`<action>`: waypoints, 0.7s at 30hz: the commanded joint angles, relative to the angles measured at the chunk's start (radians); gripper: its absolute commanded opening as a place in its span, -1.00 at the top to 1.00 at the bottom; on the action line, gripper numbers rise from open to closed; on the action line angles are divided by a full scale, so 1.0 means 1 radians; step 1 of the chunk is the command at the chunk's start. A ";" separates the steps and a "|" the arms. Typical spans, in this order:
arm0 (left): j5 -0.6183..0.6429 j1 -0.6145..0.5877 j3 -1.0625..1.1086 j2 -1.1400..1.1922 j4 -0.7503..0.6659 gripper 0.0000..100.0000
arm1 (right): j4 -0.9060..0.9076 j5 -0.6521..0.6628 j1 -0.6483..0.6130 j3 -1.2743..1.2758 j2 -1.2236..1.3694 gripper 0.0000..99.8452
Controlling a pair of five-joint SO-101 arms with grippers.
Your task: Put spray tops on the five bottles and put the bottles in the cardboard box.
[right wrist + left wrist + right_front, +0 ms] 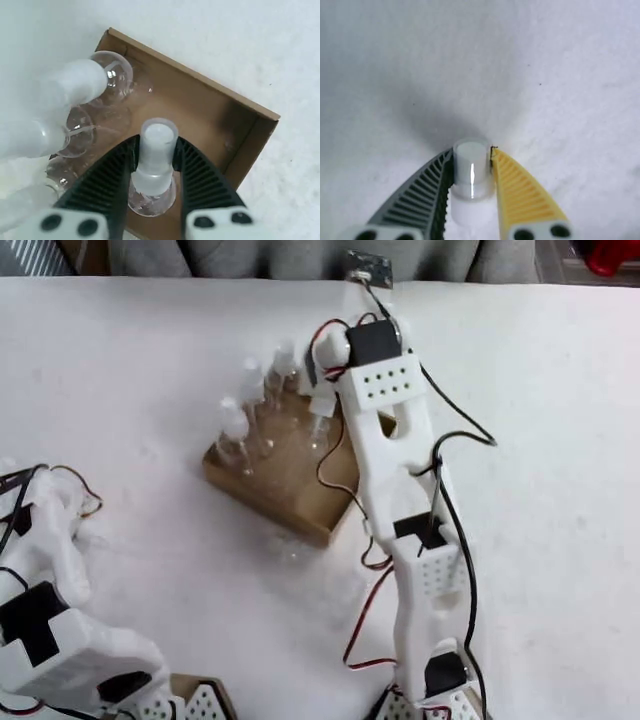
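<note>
Holding a bottle (pixel 157 132) upright over the cardboard box (pixel 210 107).
Clamped at the neck between the right gripper's (pixel 156 145) fingers, beside other bottles (pixel 112 75) standing in the box; well apart from the box, pinched tight in the left gripper (pixel 471 152), a spray top (pixel 471 170).

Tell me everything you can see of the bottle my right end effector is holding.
The bottle is small, seemingly clear plastic, with a rounded body and a frosted white cap on its neck. It stands about upright, clamped at the cap between the black ribbed fingers of the right end effector. It is over the bare brown floor of the cardboard box, apart from the other bottles grouped by one wall. Whether its base touches the floor cannot be told.
</note>
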 commanded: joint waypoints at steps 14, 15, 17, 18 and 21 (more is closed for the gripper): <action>0.005 0.019 -0.038 -0.005 -0.026 0.96 | -0.116 0.008 -0.105 0.419 -0.341 0.97; 0.005 0.019 -0.038 -0.005 -0.026 0.96 | -0.156 0.008 -0.111 0.489 -0.387 0.97; 0.005 0.019 -0.038 -0.005 -0.026 0.96 | -0.262 0.025 -0.116 0.658 -0.484 0.97; 0.005 0.019 -0.038 -0.005 -0.026 0.96 | -0.320 0.040 -0.122 0.743 -0.533 0.97; 0.005 0.019 -0.038 -0.005 -0.026 0.96 | -0.486 0.080 -0.125 0.965 -0.653 0.97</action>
